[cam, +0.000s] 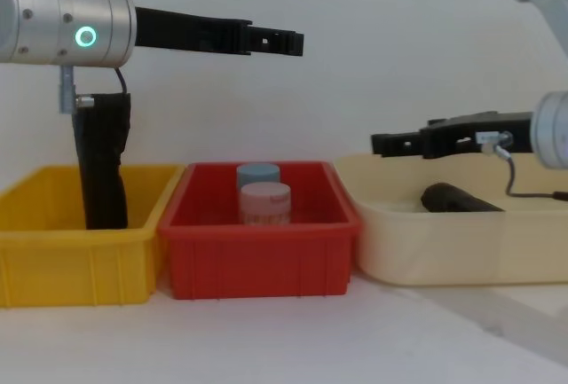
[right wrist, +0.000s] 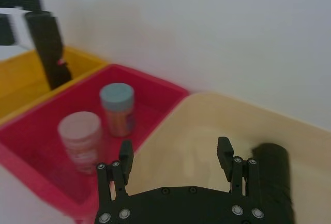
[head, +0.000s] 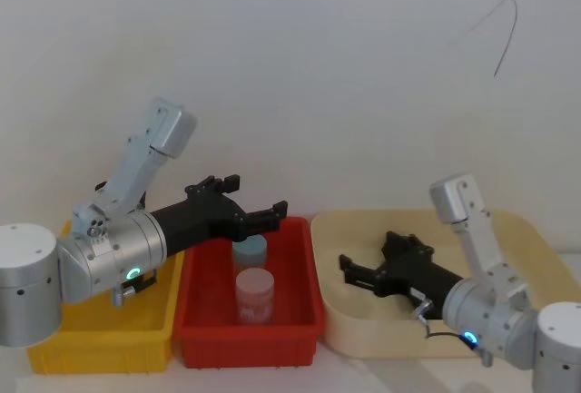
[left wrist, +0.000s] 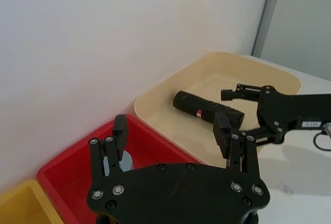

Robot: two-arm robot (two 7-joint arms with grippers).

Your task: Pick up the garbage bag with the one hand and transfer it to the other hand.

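Left gripper (head: 254, 195), on the arm w/ the green ring, reaches out level and high over the red bin (cam: 257, 264). Its jaws are spread wide w/ nothing btw them. Right gripper (head: 372, 261), on the blue-ring arm, stretches low over the cream tray (cam: 444, 255), pointing toward the red bin; its jaws are apart too and hold nothing. The garbage bag (left wrist: 207, 111) lies on its side on the tray floor, red-and-white label up, just beside and below the right gripper. Chest view shows a gap btw the two.

In the chest view the tray's near wall cuts off the bag's underside. The yellow bin (cam: 71, 264) hides the foot of a taller black roll (cam: 102, 171) standing in it. The red bin's wall hides the lower parts of two jars, one blue-lidded (head: 250, 250) and one pinkish (head: 255, 293).

All three containers sit side by side on a white counter (cam: 293, 340) against a plain white wall (cam: 399, 47).
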